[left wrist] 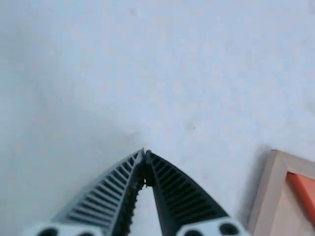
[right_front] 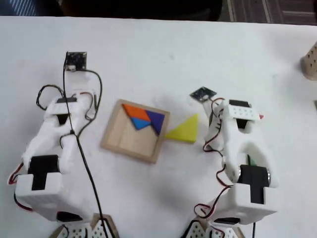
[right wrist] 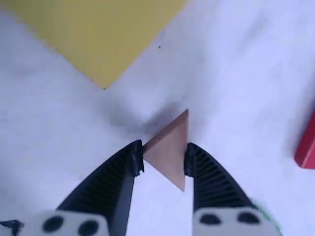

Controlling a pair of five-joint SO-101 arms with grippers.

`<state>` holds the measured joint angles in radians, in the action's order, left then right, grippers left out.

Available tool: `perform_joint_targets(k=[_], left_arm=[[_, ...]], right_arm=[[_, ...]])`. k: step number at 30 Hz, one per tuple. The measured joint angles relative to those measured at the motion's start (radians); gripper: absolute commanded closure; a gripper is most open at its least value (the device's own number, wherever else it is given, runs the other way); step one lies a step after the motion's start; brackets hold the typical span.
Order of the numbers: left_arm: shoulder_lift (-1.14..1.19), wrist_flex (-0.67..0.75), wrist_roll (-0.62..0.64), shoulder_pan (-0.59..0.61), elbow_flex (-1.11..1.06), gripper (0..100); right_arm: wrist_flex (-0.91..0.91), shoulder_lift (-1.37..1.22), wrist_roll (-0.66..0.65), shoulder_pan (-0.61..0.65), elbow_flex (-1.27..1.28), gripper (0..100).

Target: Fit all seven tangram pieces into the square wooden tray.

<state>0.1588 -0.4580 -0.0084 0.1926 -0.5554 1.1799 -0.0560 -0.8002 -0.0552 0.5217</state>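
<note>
The square wooden tray lies at the table's middle and holds an orange piece, a blue piece and a purple piece in its far corner. A yellow triangle lies on the table just right of the tray and appears large in the right wrist view. My right gripper is shut on a small brown triangle, close to the yellow one. My left gripper is shut on nothing over bare table, beside the tray's corner with the orange piece.
A red piece lies at the edge of the right wrist view. The two arm bodies flank the tray. Cables trail over the left arm. A pegged wooden block stands at the far right.
</note>
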Motion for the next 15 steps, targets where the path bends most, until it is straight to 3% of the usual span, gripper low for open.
perform_joint_targets(k=[8,15], left_arm=[[0.0,0.0,0.0,0.0,0.0,98],[0.0,0.0,0.005,0.029,0.011,98]], right_arm=[[0.227,0.175,0.092,0.08,-0.075,94.3],[0.265,0.232,0.181,0.31,-0.075,94.3]])
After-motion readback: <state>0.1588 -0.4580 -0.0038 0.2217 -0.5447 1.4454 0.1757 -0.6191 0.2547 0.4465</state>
